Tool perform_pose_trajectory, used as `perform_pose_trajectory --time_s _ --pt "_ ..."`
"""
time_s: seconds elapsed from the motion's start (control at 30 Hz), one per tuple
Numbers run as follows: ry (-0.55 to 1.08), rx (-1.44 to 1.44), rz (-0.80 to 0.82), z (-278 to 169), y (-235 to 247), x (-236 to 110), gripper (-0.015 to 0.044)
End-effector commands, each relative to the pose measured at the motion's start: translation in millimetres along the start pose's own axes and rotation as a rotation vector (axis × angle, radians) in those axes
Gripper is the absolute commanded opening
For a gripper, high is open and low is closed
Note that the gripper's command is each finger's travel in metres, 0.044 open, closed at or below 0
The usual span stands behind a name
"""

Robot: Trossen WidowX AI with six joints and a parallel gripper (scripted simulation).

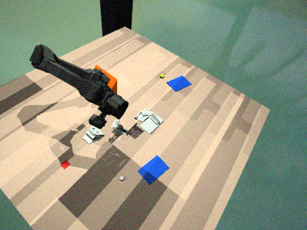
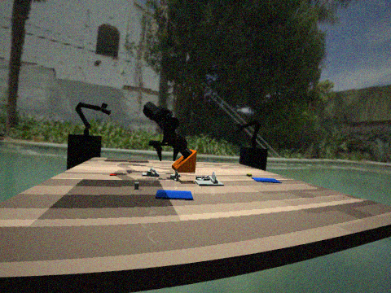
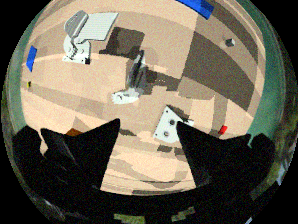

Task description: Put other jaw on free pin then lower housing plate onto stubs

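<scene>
The pale base lies on the table with one grey jaw on it; its pin and gear details are too small to tell. The loose jaw, grey and white, lies apart between the base and the housing plate. The pale housing plate, with dark holes, is off the base. My gripper is open and empty above the table. In the wrist view its right fingertip overlaps the plate's edge; contact cannot be told.
Blue pads lie to either side of the base. A red square, a small grey cube and a yellow cube are farther out. An orange wedge stands beneath my arm.
</scene>
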State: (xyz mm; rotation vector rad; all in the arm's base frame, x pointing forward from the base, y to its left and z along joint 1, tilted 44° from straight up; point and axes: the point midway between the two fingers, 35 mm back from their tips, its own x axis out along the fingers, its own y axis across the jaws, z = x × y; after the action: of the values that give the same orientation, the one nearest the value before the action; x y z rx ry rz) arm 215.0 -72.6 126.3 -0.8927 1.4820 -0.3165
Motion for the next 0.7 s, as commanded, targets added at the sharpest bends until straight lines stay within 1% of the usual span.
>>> perform_pose_trajectory --time_s 0.0,0.33,0.67 --pt "0.000 0.000 0.000 0.0 0.0 0.0 0.0256" --pt "0.000 0.000 0.000 0.0 0.0 0.0 0.0000" --pt "0.000 0.000 0.000 0.0 0.0 0.0 0.0000"
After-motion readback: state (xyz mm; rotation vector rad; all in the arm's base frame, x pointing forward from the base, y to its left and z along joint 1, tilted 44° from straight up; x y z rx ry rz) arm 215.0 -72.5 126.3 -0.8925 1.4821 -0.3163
